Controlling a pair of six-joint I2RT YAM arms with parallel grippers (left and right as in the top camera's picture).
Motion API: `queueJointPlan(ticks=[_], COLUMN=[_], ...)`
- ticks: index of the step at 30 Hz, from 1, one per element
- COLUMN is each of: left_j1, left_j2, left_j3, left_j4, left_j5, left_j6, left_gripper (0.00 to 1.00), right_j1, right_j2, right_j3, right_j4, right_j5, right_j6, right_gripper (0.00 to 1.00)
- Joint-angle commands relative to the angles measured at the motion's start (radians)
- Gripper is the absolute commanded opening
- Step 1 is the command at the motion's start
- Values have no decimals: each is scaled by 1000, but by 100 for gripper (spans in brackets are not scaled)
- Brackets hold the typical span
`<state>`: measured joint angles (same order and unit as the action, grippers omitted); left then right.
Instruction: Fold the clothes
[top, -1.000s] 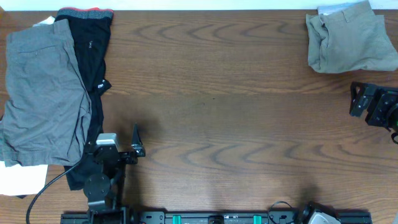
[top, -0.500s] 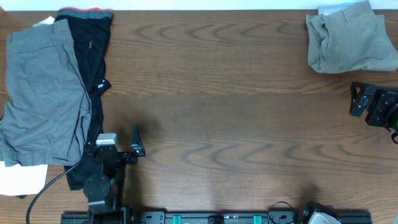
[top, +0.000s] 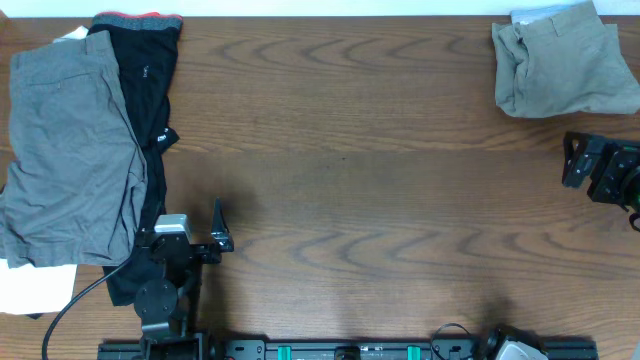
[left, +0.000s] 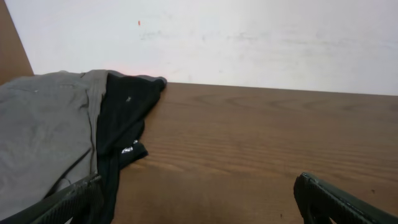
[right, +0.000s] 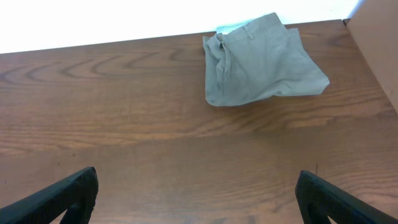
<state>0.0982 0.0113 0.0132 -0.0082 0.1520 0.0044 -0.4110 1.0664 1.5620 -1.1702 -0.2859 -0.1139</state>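
Observation:
The clothes (top: 560, 65), light khaki shorts, lie folded into a compact bundle at the table's far right corner; the right wrist view shows them (right: 261, 59) ahead, waistband to the left. My right gripper (top: 608, 168) stands at the right edge, a little nearer than the shorts and apart from them. It is open (right: 196, 196), with only bare wood between its fingers. My left gripper (top: 180, 225) is at the near left, far from the shorts, open (left: 199, 199) and holding nothing. Its left finger (left: 68, 202) lies by the black garment's edge.
Grey shorts (top: 70, 150) lie spread at the far left, overlapping a black garment (top: 145, 90) with a grey, red-edged waistband. White cloth (top: 35, 290) shows at the near left corner. A white wall (left: 249, 37) backs the table.

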Motion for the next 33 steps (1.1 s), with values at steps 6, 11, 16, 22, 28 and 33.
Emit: queueJointPlan(ticks=[6,11,16,22,28,33], left_j1=[6,6,6,6,6,6], left_j2=[-5,-5,-5,-5,-5,-5], left_j3=[-9,-9,-9,-9,-9,-9], left_j4=[-45,-45,-45,-45,-45,-45], left_j5=[11,11,11,11,11,11], left_j6=[17,17,17,17,17,17], left_gripper=[98,98,98,98,98,98], right_j1=[-1,9,129,266,335,340], right_j2=[0,-2,-83,-249,-441,-592], right_j3=[5,-5,-124,-479,-872,-1105], right_j4=[-1,-2,117,490,883,1010], right_j5=[13,16,17,16,1,-25], right_j6=[-7,-7,-62,-74,-74,-26], right_gripper=[99,99,99,99,99,99])
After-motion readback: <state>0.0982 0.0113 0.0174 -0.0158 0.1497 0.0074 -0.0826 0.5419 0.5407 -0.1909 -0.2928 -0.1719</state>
